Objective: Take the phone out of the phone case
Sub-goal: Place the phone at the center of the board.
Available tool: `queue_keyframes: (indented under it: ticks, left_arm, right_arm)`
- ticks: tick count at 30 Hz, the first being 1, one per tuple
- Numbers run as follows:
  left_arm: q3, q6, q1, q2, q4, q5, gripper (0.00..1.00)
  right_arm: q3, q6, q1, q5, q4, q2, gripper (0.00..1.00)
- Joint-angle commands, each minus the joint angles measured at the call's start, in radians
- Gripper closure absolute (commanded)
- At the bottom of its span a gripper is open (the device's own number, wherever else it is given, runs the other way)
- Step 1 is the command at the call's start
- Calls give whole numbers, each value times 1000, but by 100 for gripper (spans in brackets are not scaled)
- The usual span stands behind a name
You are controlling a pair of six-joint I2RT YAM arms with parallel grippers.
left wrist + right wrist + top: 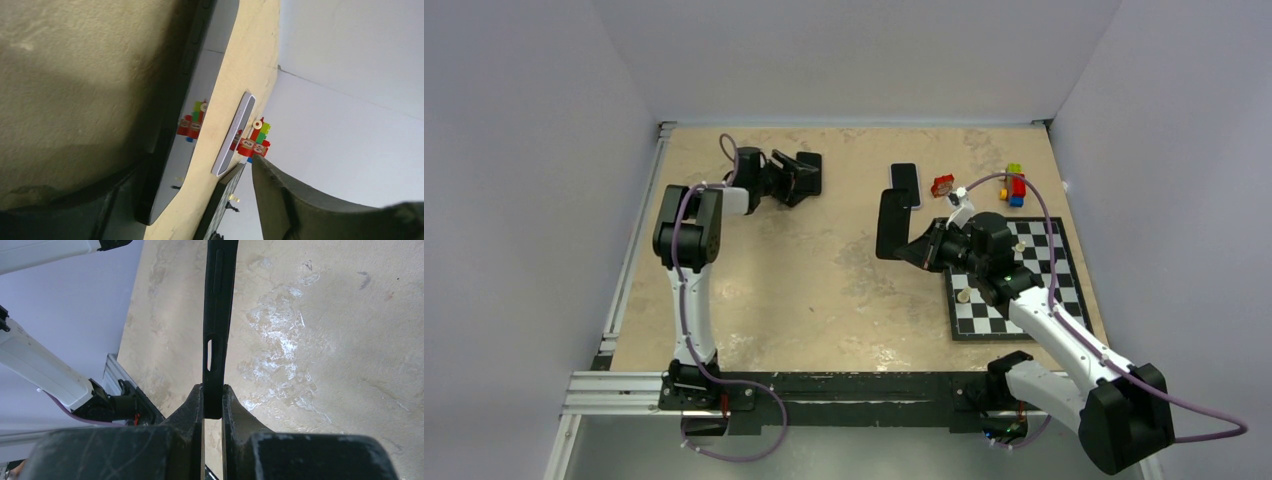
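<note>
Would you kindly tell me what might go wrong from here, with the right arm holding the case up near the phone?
1. The right jaws pinch the phone case by one thin end only, so it could slip or twist out.
2. Lowered carelessly, it may knock the phone lying close by.
3. The right arm hangs over the chessboard and might sweep its pieces.
</note>
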Motion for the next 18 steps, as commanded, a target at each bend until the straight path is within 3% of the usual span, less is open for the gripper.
queue_keyframes:
  ticks: [1,5,9,18]
  left_arm:
    - [-20,-4,11,-28,-22,2,19]
    - [-28,-16,12,-49,-96,6,1]
    - [-28,-10,12,-87,-227,-36,0]
    - [37,-17,12,-185,-723,-204,0]
  right_arm:
    - [3,5,4,-29,55,-25,100]
    - [1,10,3,-33,63,-22,100]
    - [1,9,3,-31,70,-13,100]
    - [-1,6,4,-30,72,-5,100]
